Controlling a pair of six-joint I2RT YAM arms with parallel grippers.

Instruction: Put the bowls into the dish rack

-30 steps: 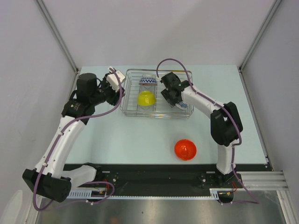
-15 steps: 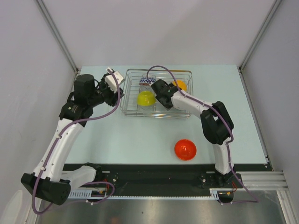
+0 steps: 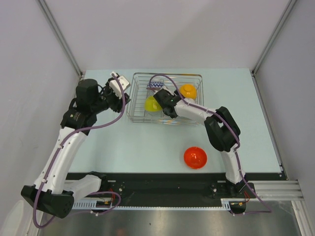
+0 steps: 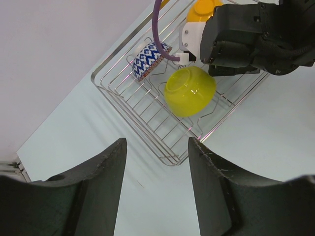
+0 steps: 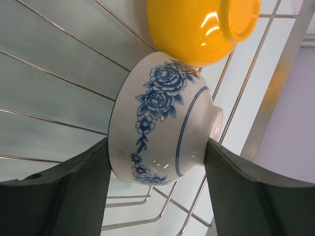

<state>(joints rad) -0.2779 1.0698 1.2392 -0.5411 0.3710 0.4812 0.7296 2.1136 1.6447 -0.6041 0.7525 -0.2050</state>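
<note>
Pale table (image 3: 142,147); one dish rack (image 4: 142,110), five bowls (image 4: 189,91); red bowl (image 3: 195,157) outside it; right gripper (image 5: 156,142) squeezes white bowl (image 5: 162,113), hidden from above; left gripper (image 4: 156,141) spread, empty.

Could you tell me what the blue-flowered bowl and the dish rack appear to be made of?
The blue-flowered bowl: probably glazed ceramic, possibly melamine; glossy white with sharp highlights and a printed rose pattern. The dish rack: thin silvery metal wire, shiny, likely steel.
</note>
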